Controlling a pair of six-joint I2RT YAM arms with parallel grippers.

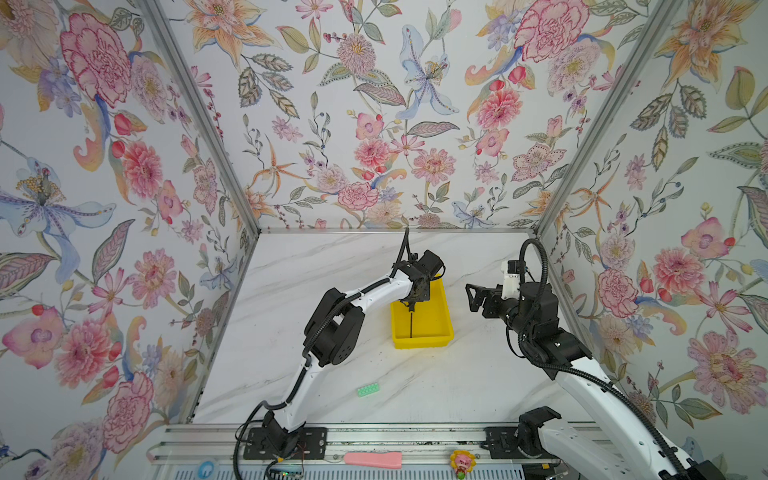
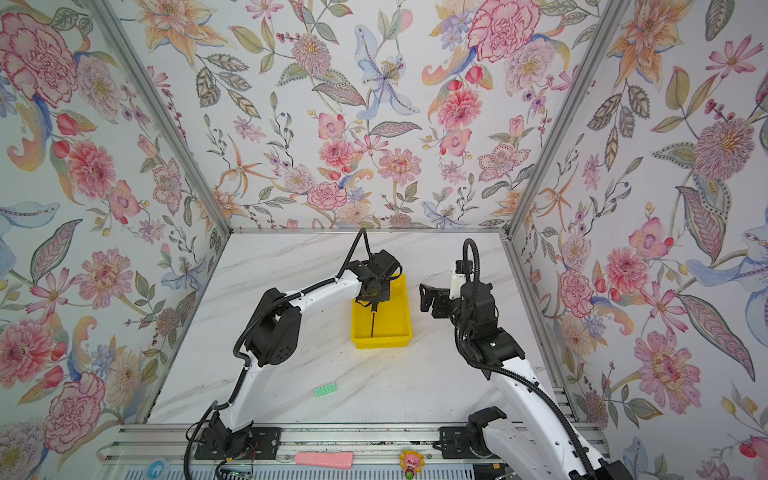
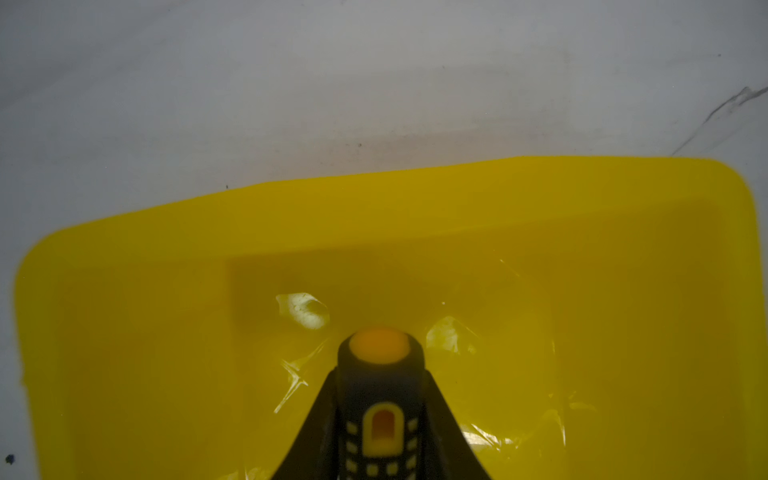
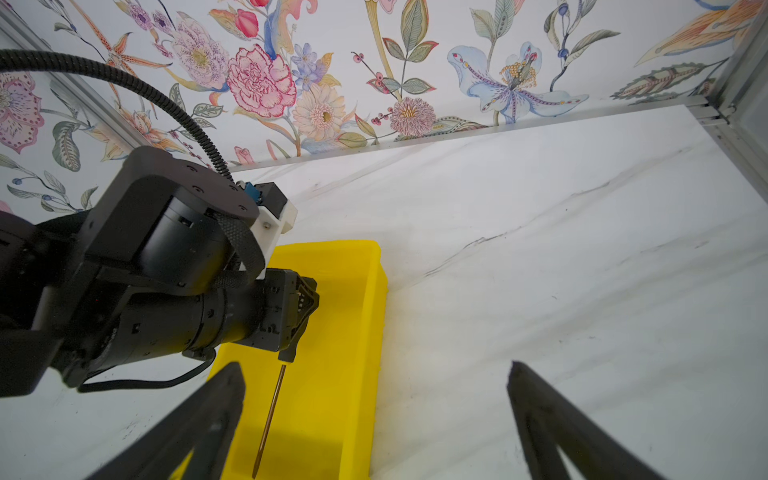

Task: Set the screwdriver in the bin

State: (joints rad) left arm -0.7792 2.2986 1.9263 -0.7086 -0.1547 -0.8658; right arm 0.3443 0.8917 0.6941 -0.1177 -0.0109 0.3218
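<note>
One screwdriver (image 1: 410, 324), handle clamped in the left gripper (image 1: 412, 306), hangs inside the bin (image 1: 419, 343), shaft aimed at its near wall. Just right of the bin the right gripper (image 1: 470, 298) hovers, jaws wide apart. Well clear of the bin lies a green block (image 1: 368, 390).

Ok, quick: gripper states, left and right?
Left gripper: shut on the screwdriver, over the bin.
Right gripper: open, fingers spread, holding nothing.
</note>
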